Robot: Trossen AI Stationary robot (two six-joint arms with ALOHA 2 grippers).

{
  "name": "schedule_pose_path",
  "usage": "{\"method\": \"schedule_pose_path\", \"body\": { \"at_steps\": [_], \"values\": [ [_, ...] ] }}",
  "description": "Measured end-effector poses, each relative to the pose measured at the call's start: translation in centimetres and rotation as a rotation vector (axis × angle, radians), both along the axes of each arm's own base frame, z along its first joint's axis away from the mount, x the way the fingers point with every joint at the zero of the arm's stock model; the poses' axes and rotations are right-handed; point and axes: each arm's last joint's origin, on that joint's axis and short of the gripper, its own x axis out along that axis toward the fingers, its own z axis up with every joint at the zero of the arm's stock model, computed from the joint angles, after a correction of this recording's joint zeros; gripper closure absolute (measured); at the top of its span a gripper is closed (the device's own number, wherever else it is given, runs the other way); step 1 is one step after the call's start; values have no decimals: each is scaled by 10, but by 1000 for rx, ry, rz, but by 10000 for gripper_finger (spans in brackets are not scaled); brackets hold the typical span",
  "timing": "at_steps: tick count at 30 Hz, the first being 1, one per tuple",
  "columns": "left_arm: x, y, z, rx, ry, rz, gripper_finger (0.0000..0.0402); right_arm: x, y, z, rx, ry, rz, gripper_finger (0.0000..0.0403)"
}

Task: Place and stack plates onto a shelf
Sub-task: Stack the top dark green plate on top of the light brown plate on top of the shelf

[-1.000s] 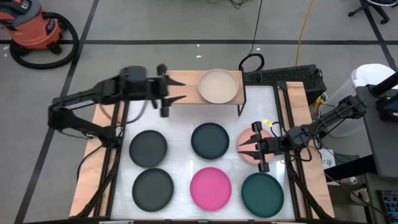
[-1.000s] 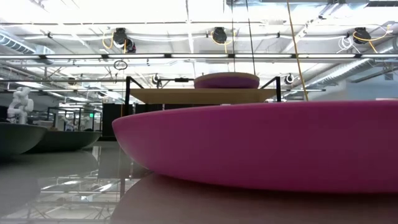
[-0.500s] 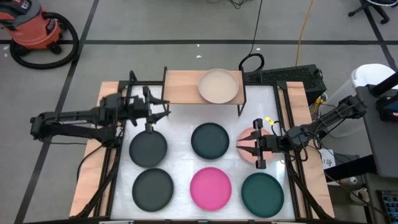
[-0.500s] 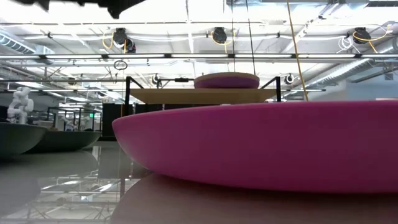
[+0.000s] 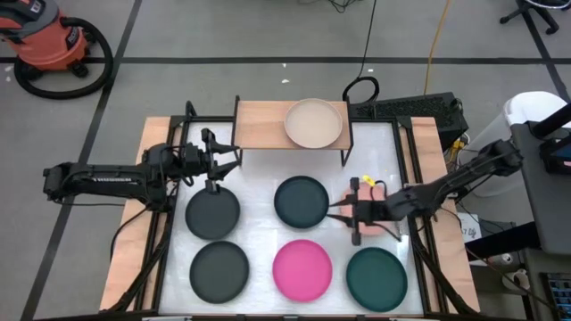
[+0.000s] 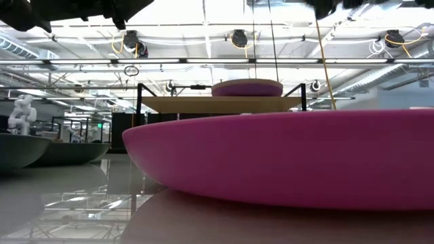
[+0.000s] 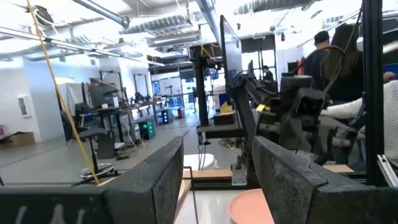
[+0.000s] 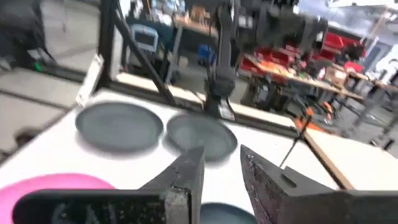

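Note:
One beige plate (image 5: 313, 123) lies on the right half of the wooden shelf (image 5: 263, 125), which stands at the table's far edge. On the white tabletop lie two dark grey plates (image 5: 212, 212) (image 5: 219, 270), two dark teal plates (image 5: 302, 201) (image 5: 376, 278) and a hot pink plate (image 5: 302, 267). My right gripper (image 5: 330, 212), open, reaches in from the right above the salmon-pink plate (image 5: 351, 193) and hides most of it; its fingertips are at the teal plate's right rim. My left gripper (image 5: 234, 160) is open, in front of the shelf's left end, above bare table.
Black rails run along the table's left and right sides (image 5: 165, 250). The shelf's left half (image 5: 259, 125) is bare wood. The low view is filled by the hot pink plate (image 6: 285, 156), with the shelf (image 6: 224, 104) behind it. People stand beyond the table (image 7: 339, 56).
My left gripper has drawn back from above the shelf's left half toward the table's near-left side and come lower. My right gripper has slid toward the table's left, across the salmon-pink plate, up to the teal plate's rim. No plate has moved.

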Motion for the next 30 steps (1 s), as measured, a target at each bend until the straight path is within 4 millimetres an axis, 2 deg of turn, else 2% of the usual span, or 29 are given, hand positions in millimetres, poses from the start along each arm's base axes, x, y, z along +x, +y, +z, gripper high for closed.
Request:
{"method": "schedule_pose_path", "body": {
  "at_steps": [10, 15, 21, 30],
  "values": [
    [1, 0, -2, -2, 15, 1, 204, 30, -24, -40, -23, 177, -137, 316],
    [1, 0, -2, 5, 18, 3, 204, 41, -32, -53, -6, 278, -188, 316],
    [1, 0, -2, 6, 20, 4, 204, 54, -32, -61, -17, 421, -189, 316],
    [1, 0, -3, 4, 33, 4, 204, 64, -29, -91, -22, 547, -145, 316]
  ]
}}
